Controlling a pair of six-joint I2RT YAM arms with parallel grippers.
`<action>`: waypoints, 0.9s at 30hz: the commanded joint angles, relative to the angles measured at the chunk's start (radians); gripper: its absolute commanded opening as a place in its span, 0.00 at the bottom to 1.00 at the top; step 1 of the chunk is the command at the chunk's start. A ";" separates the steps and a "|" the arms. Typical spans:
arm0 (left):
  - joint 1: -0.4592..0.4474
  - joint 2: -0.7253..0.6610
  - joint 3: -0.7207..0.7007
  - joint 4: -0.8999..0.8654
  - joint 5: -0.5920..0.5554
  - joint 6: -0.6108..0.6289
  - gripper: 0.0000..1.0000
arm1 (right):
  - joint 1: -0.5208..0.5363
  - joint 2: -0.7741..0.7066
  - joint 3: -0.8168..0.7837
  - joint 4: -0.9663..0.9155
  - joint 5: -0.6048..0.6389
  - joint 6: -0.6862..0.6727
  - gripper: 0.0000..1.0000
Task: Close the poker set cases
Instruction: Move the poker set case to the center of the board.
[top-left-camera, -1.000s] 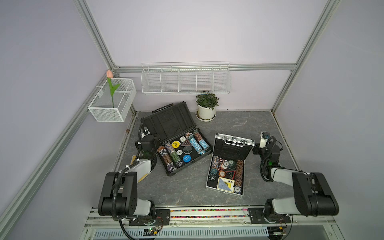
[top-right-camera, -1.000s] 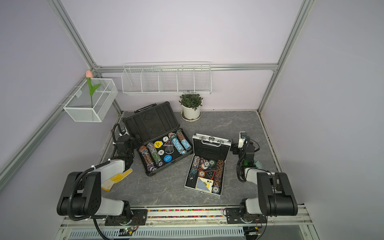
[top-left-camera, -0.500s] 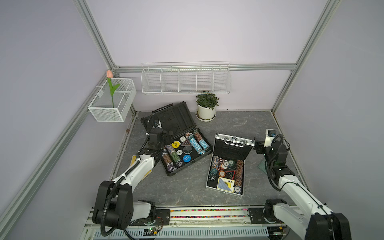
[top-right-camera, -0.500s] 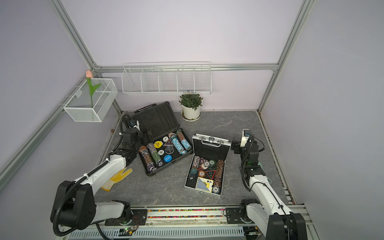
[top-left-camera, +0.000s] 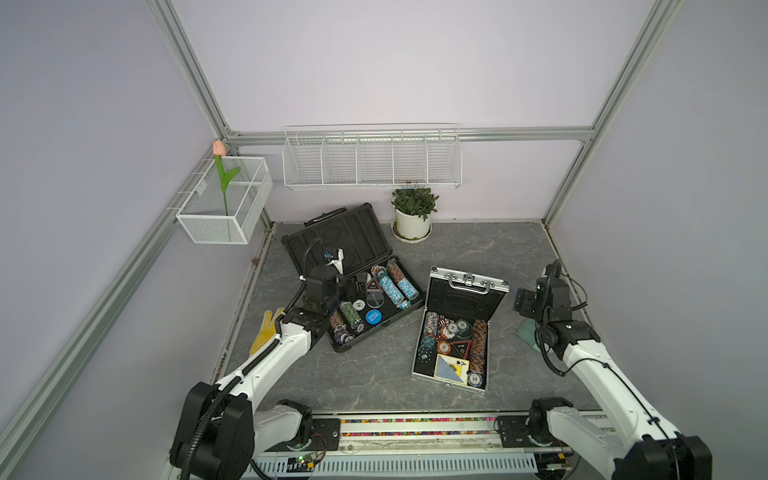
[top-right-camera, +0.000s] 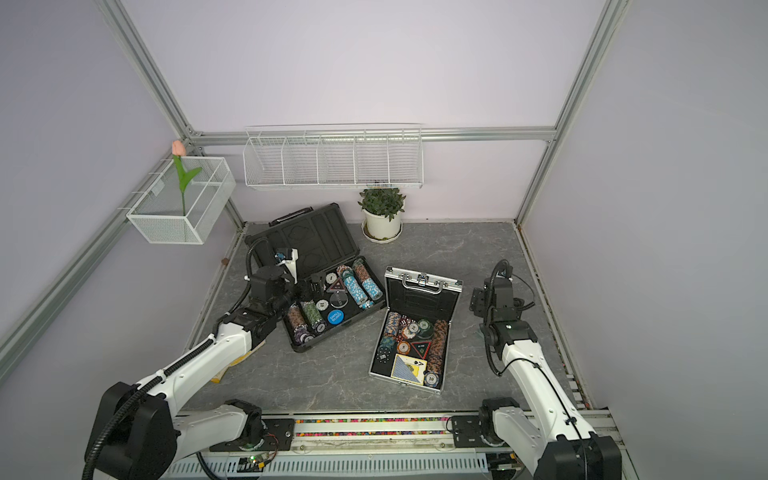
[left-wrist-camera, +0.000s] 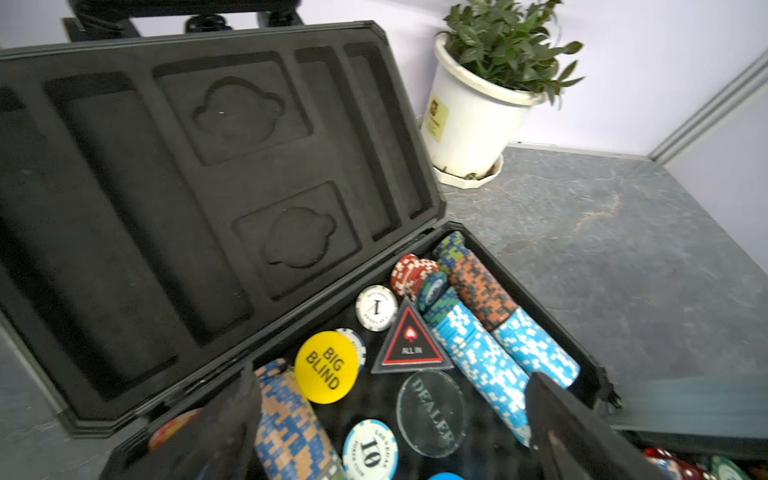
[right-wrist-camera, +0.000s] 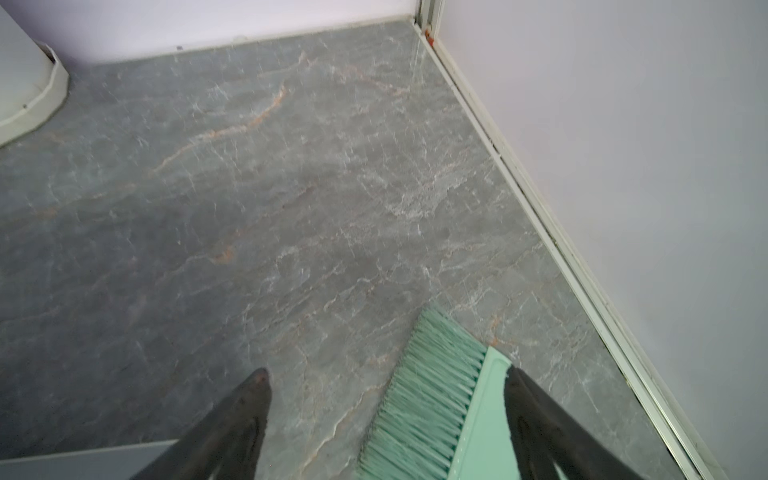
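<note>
The left hand (top-left-camera: 352, 287), spread and empty, hangs over the chip tray of the dark case (top-left-camera: 340, 239) near the table's far-left corner. Dipping lower could scatter chips and block the lid. The right hand (top-left-camera: 523, 300), likewise spread, hovers beside the silver case (top-left-camera: 465, 299), right of centre.

"big blind" on yellow button (left-wrist-camera: 326, 367), "dealer" on clear disc (left-wrist-camera: 430, 413)

Overhead stereo pair, two wrist close-ups
</note>
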 joint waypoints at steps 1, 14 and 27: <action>-0.029 -0.011 0.000 -0.006 0.036 -0.002 1.00 | 0.020 0.007 0.039 -0.175 0.023 0.078 0.88; -0.141 0.015 0.011 -0.003 0.042 0.015 1.00 | 0.086 -0.168 0.011 -0.362 -0.152 0.153 0.90; -0.221 0.090 0.023 0.027 0.029 0.002 1.00 | 0.165 -0.304 -0.065 -0.138 -0.386 0.093 0.95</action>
